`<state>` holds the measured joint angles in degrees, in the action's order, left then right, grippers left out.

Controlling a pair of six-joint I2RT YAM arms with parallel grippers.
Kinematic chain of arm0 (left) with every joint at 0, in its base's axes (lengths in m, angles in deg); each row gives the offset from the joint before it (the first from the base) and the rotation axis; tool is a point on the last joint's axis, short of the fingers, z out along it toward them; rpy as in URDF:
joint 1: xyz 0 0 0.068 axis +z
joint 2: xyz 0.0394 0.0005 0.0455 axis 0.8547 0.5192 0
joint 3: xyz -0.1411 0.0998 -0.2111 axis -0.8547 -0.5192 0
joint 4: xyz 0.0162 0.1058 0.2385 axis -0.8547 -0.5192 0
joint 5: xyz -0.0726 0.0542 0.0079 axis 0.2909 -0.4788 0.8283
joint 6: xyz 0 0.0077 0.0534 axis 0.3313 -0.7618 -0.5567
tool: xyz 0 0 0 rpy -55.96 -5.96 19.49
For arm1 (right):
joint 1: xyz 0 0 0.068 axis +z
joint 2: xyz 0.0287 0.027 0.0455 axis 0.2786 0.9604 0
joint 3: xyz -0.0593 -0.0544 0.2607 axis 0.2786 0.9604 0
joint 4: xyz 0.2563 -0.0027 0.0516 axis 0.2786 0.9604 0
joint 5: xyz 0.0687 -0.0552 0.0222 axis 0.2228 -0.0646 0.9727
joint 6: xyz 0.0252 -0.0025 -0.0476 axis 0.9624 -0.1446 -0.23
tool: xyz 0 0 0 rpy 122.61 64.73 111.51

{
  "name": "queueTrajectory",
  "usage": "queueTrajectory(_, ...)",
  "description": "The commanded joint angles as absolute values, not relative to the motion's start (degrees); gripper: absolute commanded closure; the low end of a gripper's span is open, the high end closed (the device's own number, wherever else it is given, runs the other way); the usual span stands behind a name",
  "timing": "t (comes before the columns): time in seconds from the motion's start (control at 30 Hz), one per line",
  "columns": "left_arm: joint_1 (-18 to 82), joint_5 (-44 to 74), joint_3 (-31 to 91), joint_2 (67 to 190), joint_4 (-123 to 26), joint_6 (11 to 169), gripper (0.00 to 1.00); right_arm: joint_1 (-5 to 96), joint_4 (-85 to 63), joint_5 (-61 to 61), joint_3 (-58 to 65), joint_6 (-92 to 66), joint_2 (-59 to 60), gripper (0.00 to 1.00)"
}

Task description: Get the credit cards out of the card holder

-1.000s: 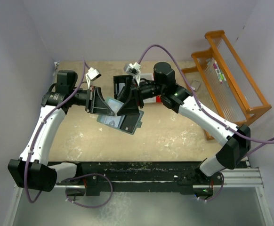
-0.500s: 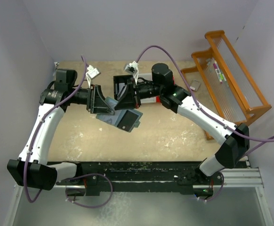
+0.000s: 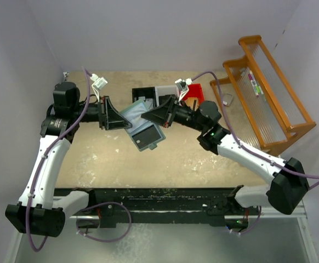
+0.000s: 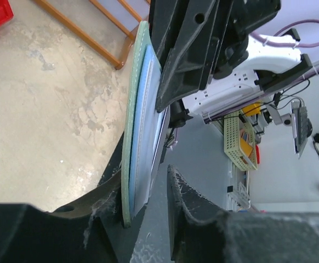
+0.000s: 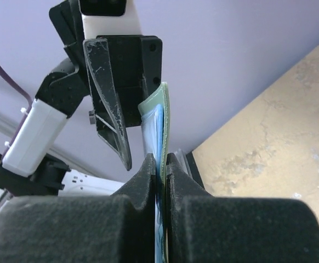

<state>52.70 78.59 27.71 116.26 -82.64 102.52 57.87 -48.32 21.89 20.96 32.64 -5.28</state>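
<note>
Where the two arms meet over the far half of the table (image 3: 203,159), item one is the card holder (image 3: 133,112) — a pale teal panel held roughly flat, raised off the surface, between the two grippers. A dark grey card (image 3: 147,136) with a small pale chip sits in its near half. Seen edge-on from the left wrist, a pale blue layer (image 4: 147,118) lies against the inside of the teal cover; whether this is a card or an inner panel cannot be told. Left gripper (image 3: 118,116): reaching in from the left, jaws apart, the holder's edge between them and touching one finger (image 4: 106,189), the other finger (image 4: 188,200) clear of it. Right gripper (image 3: 148,115): reaching in from the right, jaws pressed together on the holder's thin edge, teal and blue layers both running down into the pinch. Other stock — a black bin (image 3: 143,93) and a red bin (image 3: 195,93) at the far edge of the table, a pale grey bin (image 3: 163,90) between them, and an orange wooden rack (image 3: 269,93) at the far right.
</note>
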Motion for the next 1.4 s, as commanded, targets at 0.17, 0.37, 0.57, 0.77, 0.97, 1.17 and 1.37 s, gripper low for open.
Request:
queueTrajectory(0.17, 52.83, 78.75, 26.49, 115.17, -73.83, 110.80, 1.00, 60.74, -58.04, 21.57, 22.08, 35.39, -3.49, 0.92)
queueTrajectory(0.37, 52.83, 79.82, 31.31, 119.75, -90.02, 96.84, 1.00, 56.84, -36.24, 52.76, 6.35, 17.20, 5.61, 0.37)
queueTrajectory(0.57, 52.75, 79.71, 35.55, 122.91, -103.05, 82.71, 1.00, 56.79, -20.65, 56.02, -1.53, 4.36, 9.24, 0.53)
queueTrajectory(0.77, 52.75, 78.64, 40.01, 125.59, -113.88, 70.12, 1.00, 56.70, -17.10, 57.07, -3.04, 1.40, 9.64, 1.00)
queueTrajectory(0.97, 52.75, 77.57, 38.35, 123.74, -106.10, 76.15, 0.23, 55.94, -23.75, 46.22, -1.77, 9.47, 7.53, 1.00)
queueTrajectory(1.17, 52.83, 76.47, 27.18, 115.20, -82.39, 97.01, 0.04, 55.40, -57.29, 25.79, 13.29, 31.77, -3.45, 1.00)
queueTrajectory(1.37, 52.75, 80.72, 18.33, 113.51, -53.83, 125.57, 0.16, 57.52, -81.13, 8.05, 26.40, 42.85, -5.94, 1.00)
